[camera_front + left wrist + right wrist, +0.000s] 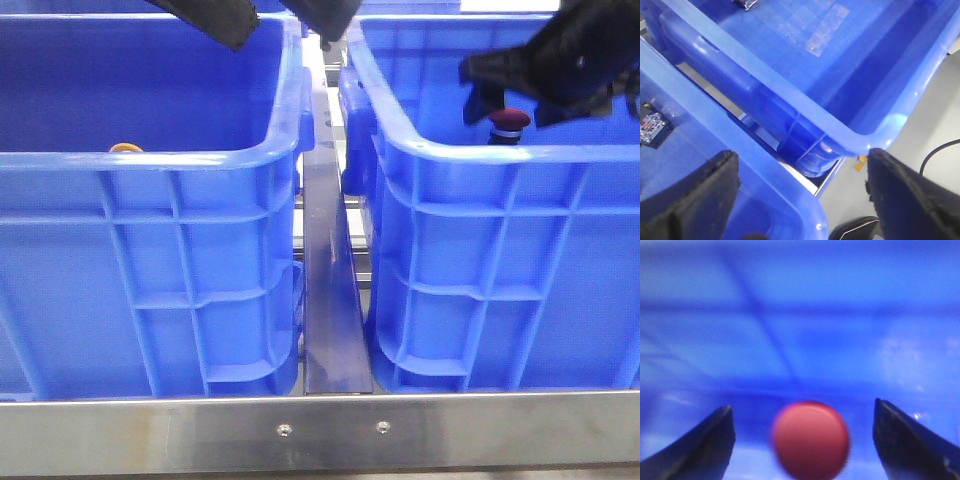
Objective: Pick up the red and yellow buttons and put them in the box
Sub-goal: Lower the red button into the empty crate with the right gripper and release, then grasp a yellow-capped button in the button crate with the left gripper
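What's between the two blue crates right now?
Between left crate and right crate, the front view shows a narrow gap holding only a blue-tinted metal rail; no button there.

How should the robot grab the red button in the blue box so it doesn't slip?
Probably best from straight above, closing on the sides of the red button. Its domed cap faces up and looks smooth and round, so pinching the top could slip; lower on the edge of the cap, or the neck beneath it, seems safer. The right gripper already hangs open on either side of it inside the right crate.
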